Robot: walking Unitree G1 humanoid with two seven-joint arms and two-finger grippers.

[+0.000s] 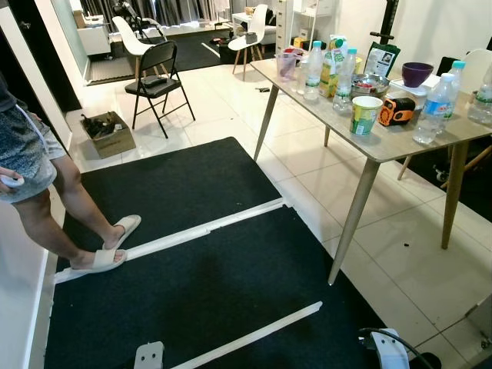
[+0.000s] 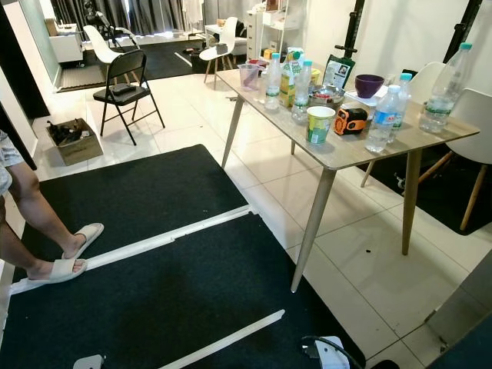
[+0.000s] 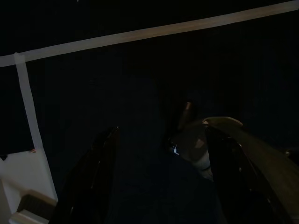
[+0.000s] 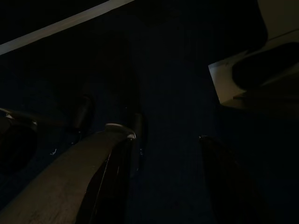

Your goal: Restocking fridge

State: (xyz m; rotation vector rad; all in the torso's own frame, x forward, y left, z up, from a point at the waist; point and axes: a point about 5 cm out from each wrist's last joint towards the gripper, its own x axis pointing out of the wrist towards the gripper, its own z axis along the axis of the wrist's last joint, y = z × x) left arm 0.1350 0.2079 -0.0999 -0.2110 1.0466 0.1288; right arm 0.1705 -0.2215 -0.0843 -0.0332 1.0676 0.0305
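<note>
Mats (image 1: 192,284), black, cover the floor ahead, with white tape strips (image 1: 184,234) running across them. Table (image 2: 430,138), pale wood on slanted legs, stands to the right of the mats on white tile. Table is the landmark for all below.

On the table: several clear water bottles with teal caps, one near its front edge (image 2: 383,119), another toward its far end (image 2: 272,81). A juice carton (image 2: 288,77) stands among the far bottles. A green-and-yellow cup (image 2: 319,124) sits near the table's left edge, an orange tape measure (image 2: 353,120) just beside it, a purple bowl (image 2: 369,84) behind that. All of these lie well apart from both grippers.

Left of the table, across the mats, a person's bare legs in pale slippers (image 1: 108,250) stand at the mat edge. Beyond the table's far-left corner stand a black folding chair (image 1: 157,81) and a cardboard box (image 1: 108,134) on the tile.

Left gripper (image 3: 159,182) hangs low over dark mat; fingers (image 3: 96,177) spread apart, nothing between them. Right gripper (image 4: 163,182) likewise hangs over dark mat, fingers parted and empty.

Right eye view takes in a white chair (image 2: 480,127) behind the table's right end; wrist views give tape lines on dark mat, very dim.
</note>
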